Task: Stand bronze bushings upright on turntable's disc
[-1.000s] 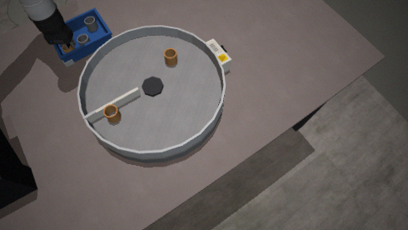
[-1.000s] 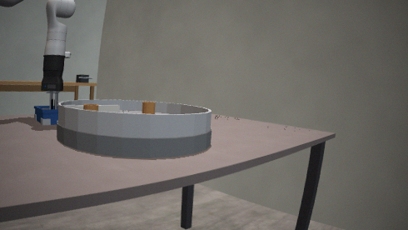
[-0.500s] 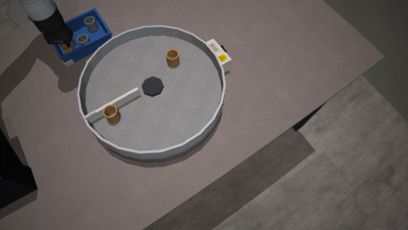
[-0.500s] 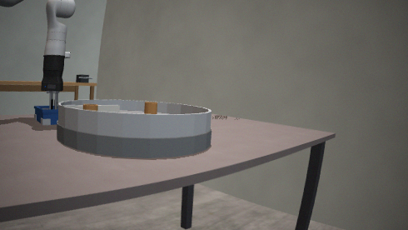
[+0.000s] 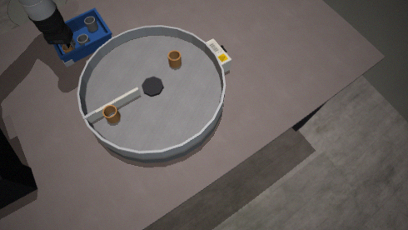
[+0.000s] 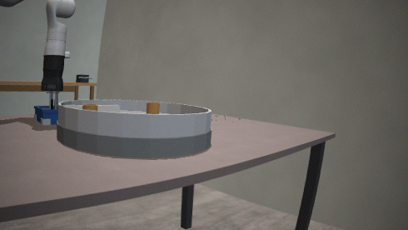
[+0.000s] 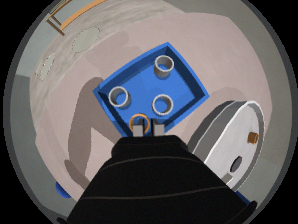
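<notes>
Across the dusky table, our tool stands slightly open, ungripping, over the crate's last bronze sleeve, whose near wall appears to lie between our fingers.

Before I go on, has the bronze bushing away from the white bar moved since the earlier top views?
Yes: that bronze bushing has shifted slightly right, nearer the fixed white box beside the turntable.
</notes>
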You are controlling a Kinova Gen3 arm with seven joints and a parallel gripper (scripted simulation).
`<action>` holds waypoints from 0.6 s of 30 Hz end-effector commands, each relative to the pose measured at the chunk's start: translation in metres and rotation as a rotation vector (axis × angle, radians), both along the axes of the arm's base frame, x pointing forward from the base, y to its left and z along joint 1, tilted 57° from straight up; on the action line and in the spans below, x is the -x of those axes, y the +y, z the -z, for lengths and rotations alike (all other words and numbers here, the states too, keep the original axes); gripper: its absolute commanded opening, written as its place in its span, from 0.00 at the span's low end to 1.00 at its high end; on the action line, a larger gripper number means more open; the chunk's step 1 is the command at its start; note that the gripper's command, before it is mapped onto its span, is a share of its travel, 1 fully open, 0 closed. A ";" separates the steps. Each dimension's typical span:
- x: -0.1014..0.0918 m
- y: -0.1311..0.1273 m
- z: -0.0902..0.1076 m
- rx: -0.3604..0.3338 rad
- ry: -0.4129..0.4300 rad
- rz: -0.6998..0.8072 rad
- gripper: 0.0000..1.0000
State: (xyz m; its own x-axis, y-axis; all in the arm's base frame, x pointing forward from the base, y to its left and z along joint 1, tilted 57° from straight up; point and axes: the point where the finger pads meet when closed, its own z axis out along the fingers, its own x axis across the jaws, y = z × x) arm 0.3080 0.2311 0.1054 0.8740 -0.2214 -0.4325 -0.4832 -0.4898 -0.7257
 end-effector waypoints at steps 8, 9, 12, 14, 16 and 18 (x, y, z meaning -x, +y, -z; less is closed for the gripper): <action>0.002 0.002 0.001 0.001 -0.001 -0.002 0.36; 0.002 0.002 0.001 0.001 -0.001 -0.002 0.36; 0.002 0.003 0.002 0.000 0.000 -0.001 0.36; 0.002 0.005 0.004 0.000 0.002 -0.001 0.36; 0.003 0.008 0.006 0.000 0.003 -0.001 0.36; 0.003 0.011 0.008 0.000 0.003 -0.001 0.36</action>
State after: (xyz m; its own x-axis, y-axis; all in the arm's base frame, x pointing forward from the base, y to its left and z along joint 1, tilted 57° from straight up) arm 0.3085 0.2367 0.1008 0.8725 -0.2253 -0.4335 -0.4861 -0.4881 -0.7248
